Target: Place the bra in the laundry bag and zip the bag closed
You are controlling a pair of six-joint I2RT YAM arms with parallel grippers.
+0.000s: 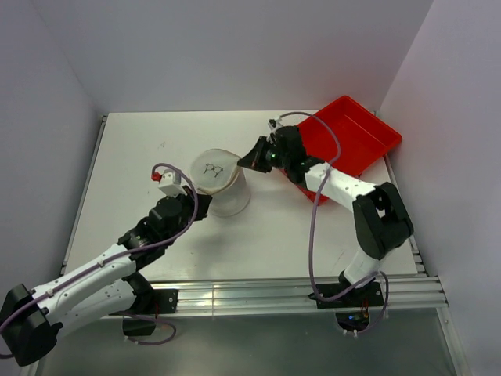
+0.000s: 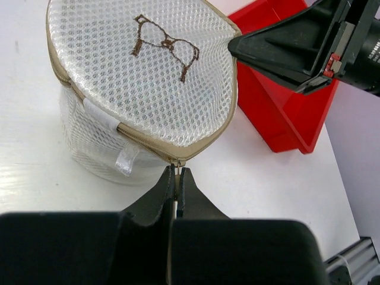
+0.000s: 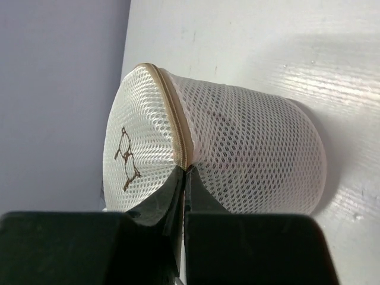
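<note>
The laundry bag (image 1: 223,188) is a white mesh drum with a brown mark on its flat lid, standing mid-table. It also shows in the left wrist view (image 2: 136,77) and the right wrist view (image 3: 237,154). The beige zip (image 2: 142,138) runs closed round the rim. My left gripper (image 1: 203,205) is shut on the zip pull (image 2: 176,168) at the bag's near side. My right gripper (image 1: 241,164) is shut on the zip rim (image 3: 181,151) at the far right side. The bra is hidden; only a faint pinkish shade shows through the mesh.
A red plastic tray (image 1: 368,137) stands at the back right, close behind the right arm, and shows in the left wrist view (image 2: 279,113). Grey walls close in the table on both sides and at the back.
</note>
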